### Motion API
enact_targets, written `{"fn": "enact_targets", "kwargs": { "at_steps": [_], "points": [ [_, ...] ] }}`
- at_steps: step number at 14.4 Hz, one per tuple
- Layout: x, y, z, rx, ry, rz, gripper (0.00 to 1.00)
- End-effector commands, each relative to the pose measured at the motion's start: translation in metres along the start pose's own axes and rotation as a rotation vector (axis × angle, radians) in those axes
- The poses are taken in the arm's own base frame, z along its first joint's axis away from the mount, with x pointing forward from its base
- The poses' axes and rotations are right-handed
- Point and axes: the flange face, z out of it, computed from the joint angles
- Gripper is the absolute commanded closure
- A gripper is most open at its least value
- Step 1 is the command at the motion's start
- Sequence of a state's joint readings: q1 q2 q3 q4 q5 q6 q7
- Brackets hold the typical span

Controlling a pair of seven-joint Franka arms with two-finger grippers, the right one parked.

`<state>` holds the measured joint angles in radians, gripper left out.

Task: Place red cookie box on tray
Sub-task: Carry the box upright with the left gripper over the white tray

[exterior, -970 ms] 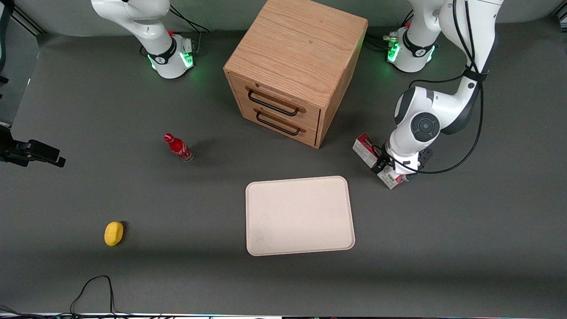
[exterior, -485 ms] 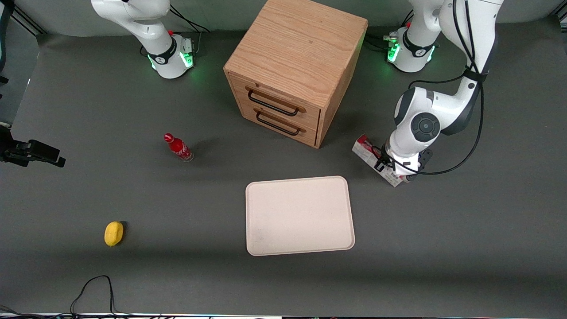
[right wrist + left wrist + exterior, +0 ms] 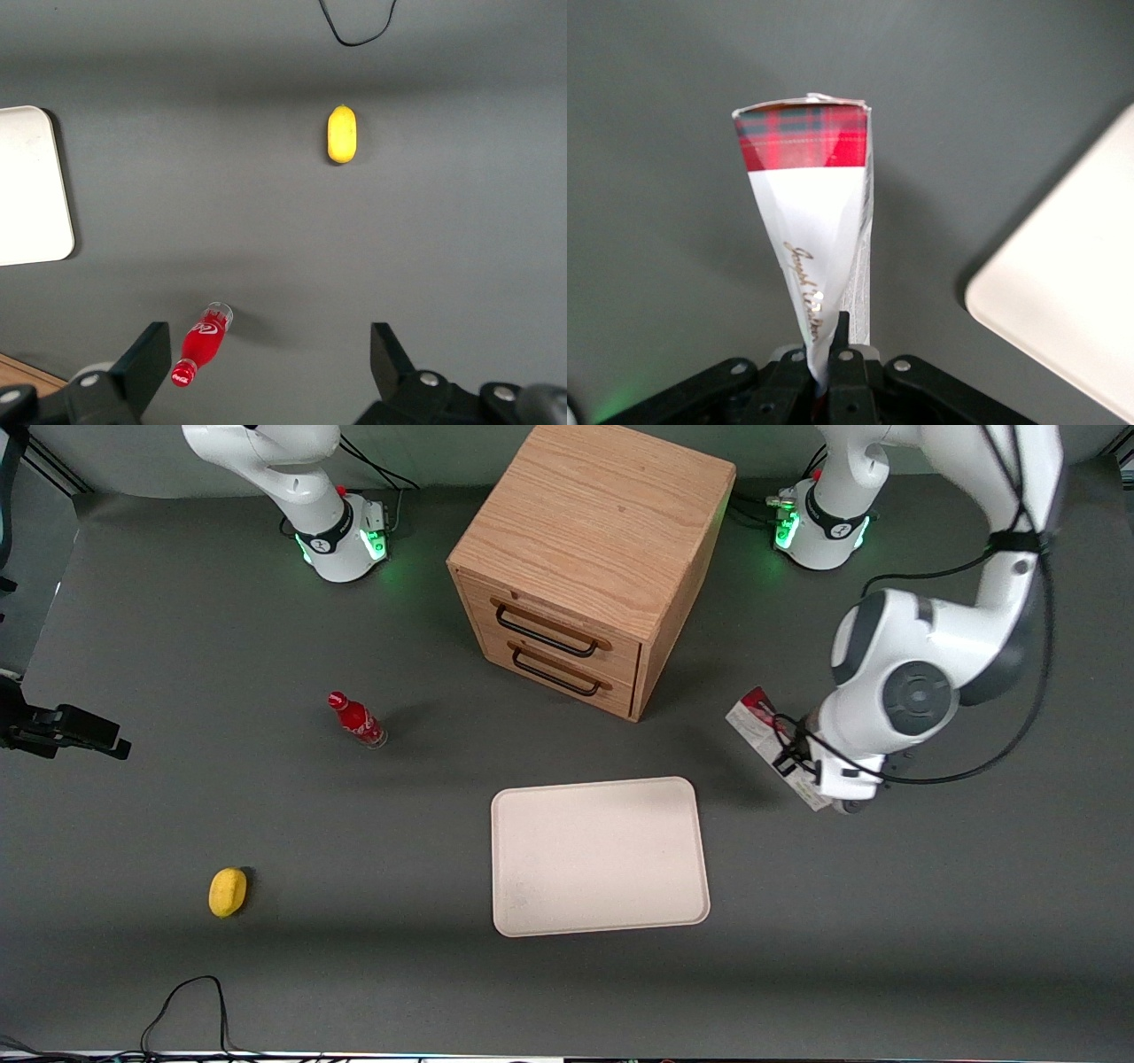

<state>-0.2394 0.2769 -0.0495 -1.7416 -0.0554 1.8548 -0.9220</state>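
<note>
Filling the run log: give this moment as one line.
phase: carry | tool: shut on red cookie box, raised off table | tray: bare, beside box | placed: no

I'm looking down on a dark grey matte table point(image 3: 266, 629) under even light. A light oak drawer cabinet point(image 3: 592, 558) with two black-handled drawers stands on it. A black cable point(image 3: 190, 1001) loops at the edge nearest the front camera.

gripper point(image 3: 828, 784) beside bare tray point(image 3: 599, 856), wooden cabinet point(image 3: 592, 558) standing farther off
</note>
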Motion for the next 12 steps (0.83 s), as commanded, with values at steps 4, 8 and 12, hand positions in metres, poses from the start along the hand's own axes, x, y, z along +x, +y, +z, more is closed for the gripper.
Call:
{"fn": "enact_targets", "kwargs": {
  "at_steps": [4,8,12],
  "points": [
    [0.009,0.032,-0.104,-0.033,0.026,0.258,1.0],
    [-0.001,0.092,-0.098,-0.048,0.031,0.449,1.0],
    [-0.023,0.148,-0.069,-0.073,0.043,0.522,1.0]
  ]
}}
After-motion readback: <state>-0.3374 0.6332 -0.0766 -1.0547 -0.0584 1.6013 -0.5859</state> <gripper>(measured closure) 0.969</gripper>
